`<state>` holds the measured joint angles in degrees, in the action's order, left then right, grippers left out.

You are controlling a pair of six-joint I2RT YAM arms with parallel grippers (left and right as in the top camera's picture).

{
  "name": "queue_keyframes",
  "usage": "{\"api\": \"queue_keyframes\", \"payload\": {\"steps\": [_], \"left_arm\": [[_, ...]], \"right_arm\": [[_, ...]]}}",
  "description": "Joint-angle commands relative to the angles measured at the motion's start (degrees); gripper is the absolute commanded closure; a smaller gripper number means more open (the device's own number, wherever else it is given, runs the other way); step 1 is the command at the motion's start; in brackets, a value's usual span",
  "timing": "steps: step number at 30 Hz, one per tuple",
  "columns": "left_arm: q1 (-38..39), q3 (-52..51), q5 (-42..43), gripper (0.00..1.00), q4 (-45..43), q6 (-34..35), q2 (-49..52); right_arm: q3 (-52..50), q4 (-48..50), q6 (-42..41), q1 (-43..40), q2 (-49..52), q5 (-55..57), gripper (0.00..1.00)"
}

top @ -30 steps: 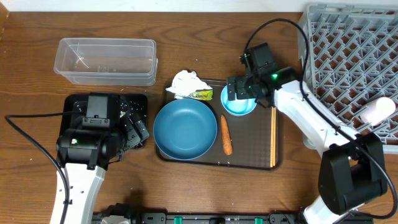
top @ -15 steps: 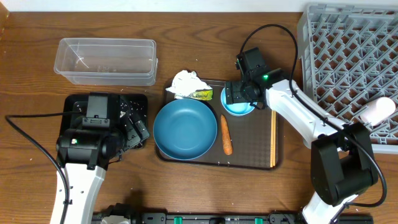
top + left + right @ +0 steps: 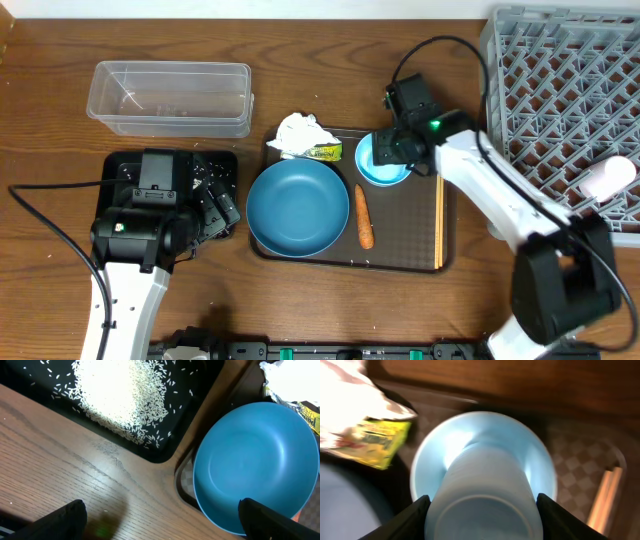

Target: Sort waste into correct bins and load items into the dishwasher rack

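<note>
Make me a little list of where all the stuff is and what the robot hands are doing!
rice: heaped in the black tray
clear tub: next to the black tray
brown tray: holds teal bowl, small blue bowl, carrot, chopsticks, wrapper
tissue: at the brown tray's corner, beside the wrapper
white cup: lying in the grey rack
left gripper: open, holding nothing
right gripper: over the small blue bowl, gripping a light blue cup

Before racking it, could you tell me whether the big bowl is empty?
Empty: the big bowl shows only bare blue inside, overhead and left wrist alike.
</note>
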<state>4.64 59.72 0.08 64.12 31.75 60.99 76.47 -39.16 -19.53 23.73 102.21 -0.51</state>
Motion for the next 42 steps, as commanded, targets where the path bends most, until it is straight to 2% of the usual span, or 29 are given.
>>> {"api": "queue_keyframes", "payload": {"steps": [1,5,12,18,20,23,28,34,42], "left_arm": [[-0.24,0.87,-0.07,0.0,0.15,0.5,-0.02],[-0.24,0.87,-0.07,0.01,0.15,0.5,-0.02],[-0.24,0.87,-0.07,0.01,0.15,0.5,-0.02],[-0.24,0.87,-0.07,0.0,0.15,0.5,-0.02],[-0.24,0.87,-0.07,0.01,0.15,0.5,-0.02],[-0.24,0.87,-0.07,0.01,0.13,0.5,-0.02],[-0.24,0.87,-0.07,0.01,0.15,0.5,-0.02],[-0.22,0.72,-0.07,0.0,0.0,0.5,-0.02],[-0.24,0.72,-0.07,0.01,0.0,0.5,-0.02]], "right_arm": [[3.93,-0.79,-0.28,-3.06,-7.37,0.37,0.36],[6.64,-2.91,-0.11,-10.32,-13.97,0.5,0.34],[11.04,-3.87,3.52,-30.29,-21.14,0.44,0.32],[11.76,-3.78,5.6,-47.74,-20.22,0.07,0.34],[11.76,-3.58,5.64,-52.0,-18.49,-0.61,0.35],[11.76,-2.99,5.64,-55.6,-15.43,-7.61,0.33],[11.76,-1.75,5.68,-55.04,-10.88,-20.44,0.3],[11.76,-1.75,7.48,-46.45,-9.84,-18.6,0.29],[11.63,-9.29,7.13,-28.83,-9.62,-13.92,0.18]]}}
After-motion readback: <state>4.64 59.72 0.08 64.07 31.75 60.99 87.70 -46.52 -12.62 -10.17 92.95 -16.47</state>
